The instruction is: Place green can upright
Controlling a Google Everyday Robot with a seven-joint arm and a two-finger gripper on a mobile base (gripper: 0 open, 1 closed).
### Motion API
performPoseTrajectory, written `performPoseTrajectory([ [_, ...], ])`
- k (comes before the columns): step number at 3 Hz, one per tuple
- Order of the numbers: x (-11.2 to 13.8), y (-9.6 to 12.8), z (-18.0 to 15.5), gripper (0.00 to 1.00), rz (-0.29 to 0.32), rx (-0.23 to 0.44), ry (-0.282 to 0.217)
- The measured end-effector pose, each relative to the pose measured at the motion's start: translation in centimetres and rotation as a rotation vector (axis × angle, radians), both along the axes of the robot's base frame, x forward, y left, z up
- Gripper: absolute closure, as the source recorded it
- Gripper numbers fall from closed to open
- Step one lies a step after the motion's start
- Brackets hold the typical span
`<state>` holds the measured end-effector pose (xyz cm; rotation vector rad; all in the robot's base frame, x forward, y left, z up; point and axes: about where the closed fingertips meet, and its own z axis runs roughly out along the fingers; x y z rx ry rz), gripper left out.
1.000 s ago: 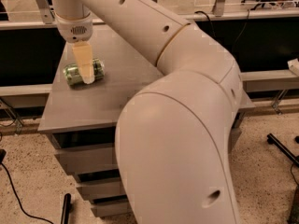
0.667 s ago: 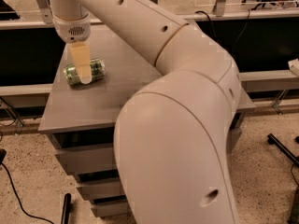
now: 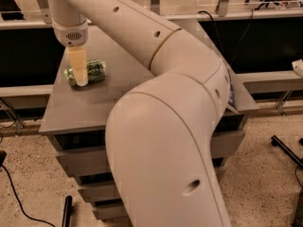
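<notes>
The green can lies on its side at the far left of the grey table, its long axis running left to right. My gripper hangs straight down from the white wrist and reaches down over the left half of the can, its pale yellow tip level with the can's front side. It covers part of the can's left end. The can's right half, with dark green and white markings, shows clearly.
My big white arm fills the middle and right of the view and hides much of the table. Drawers sit under the table. A black cable and a black rod lie on the speckled floor at left.
My gripper has shifted slightly left along the can. The can lies in the same place on its side.
</notes>
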<state>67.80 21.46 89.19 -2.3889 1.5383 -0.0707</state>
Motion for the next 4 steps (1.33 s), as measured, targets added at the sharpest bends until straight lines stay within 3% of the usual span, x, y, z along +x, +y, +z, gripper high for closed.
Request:
performPoseTrajectory([
  [2, 1.0, 1.9, -3.5, 0.00, -0.073, -0.014, 0.079],
  [3, 0.6, 2.3, -3.8, 0.16, -0.086, -0.013, 0.091],
  [4, 0.2, 2.9, -3.4, 0.38, -0.062, -0.012, 0.078],
])
